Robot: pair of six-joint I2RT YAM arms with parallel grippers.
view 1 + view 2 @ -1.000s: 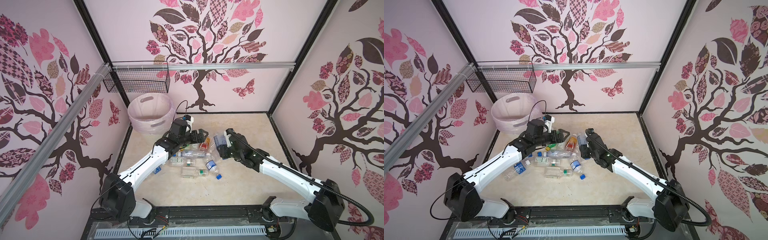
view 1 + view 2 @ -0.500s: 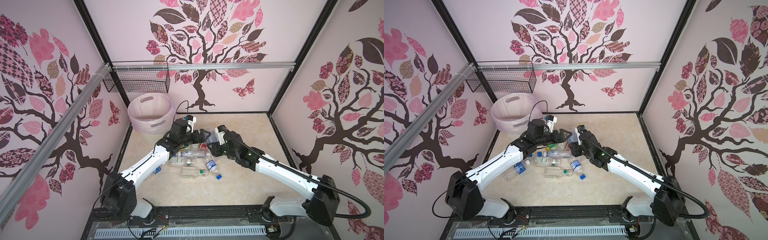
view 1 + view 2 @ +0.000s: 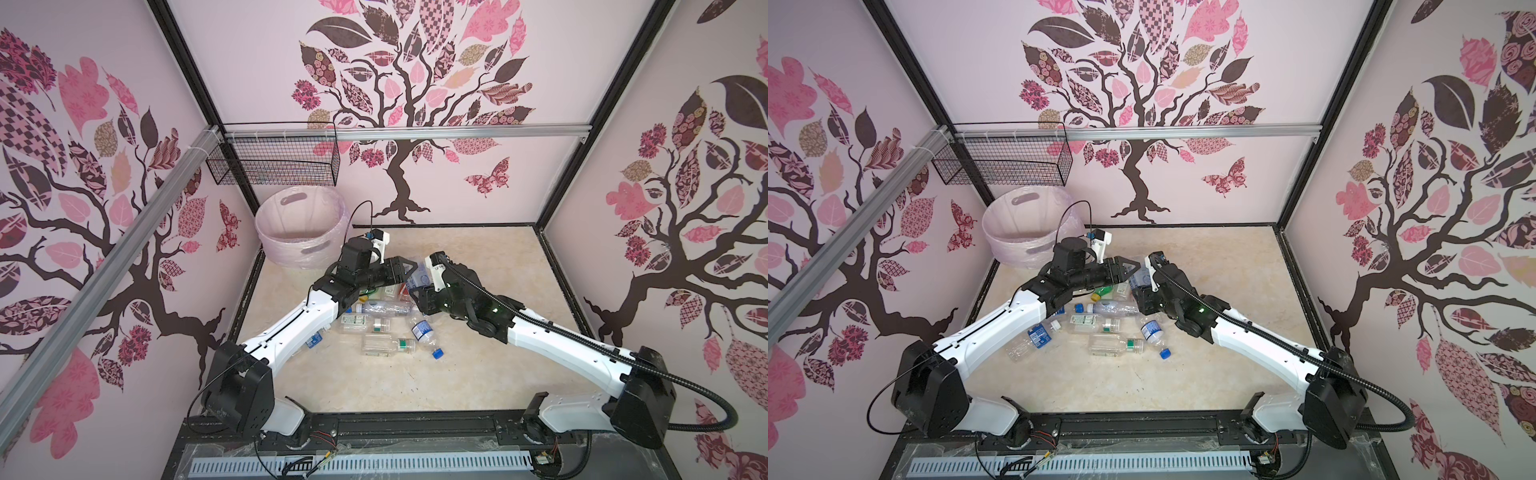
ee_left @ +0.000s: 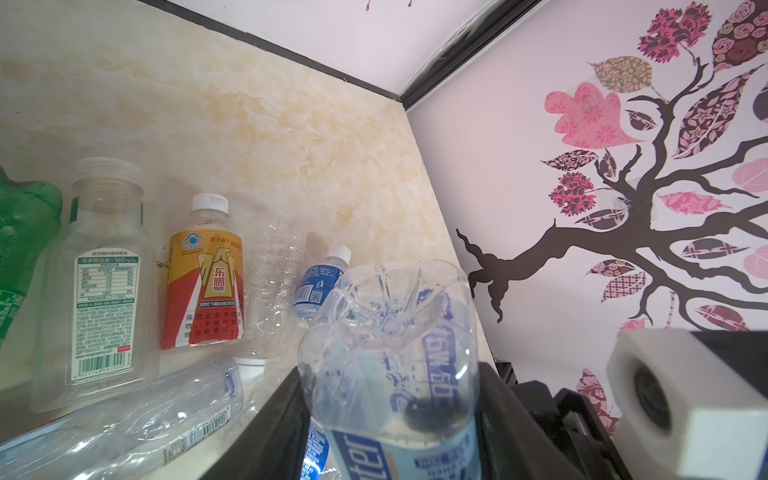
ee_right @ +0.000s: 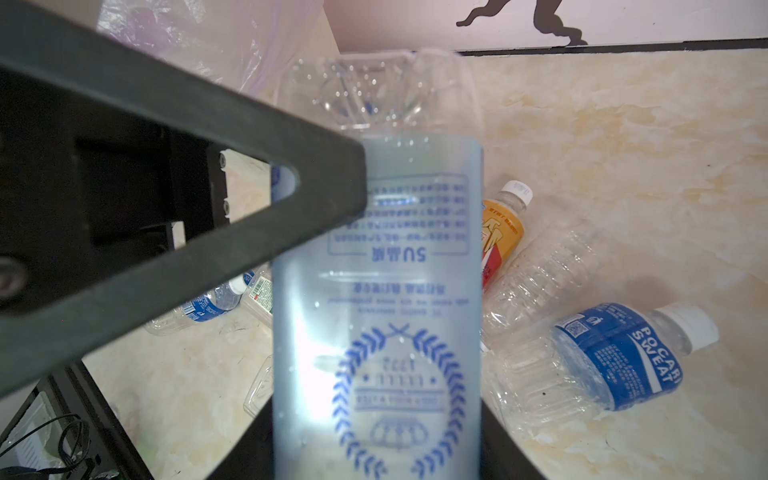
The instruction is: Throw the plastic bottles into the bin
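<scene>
My right claw point(image 5: 374, 461) clamped a blue-labelled bottle point(image 5: 376, 270) above the pile; my left claw point(image 4: 395, 424) bracketed it, grip unclear; bin point(image 3: 291, 245) looked empty; about a dozen bottles point(image 3: 386, 345) left on the floor point(image 3: 478, 257).

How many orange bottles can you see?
1. The orange bottle lies on the floor, between a clear green-labelled bottle and a crushed clear bottle. Another could be hidden from view.
</scene>
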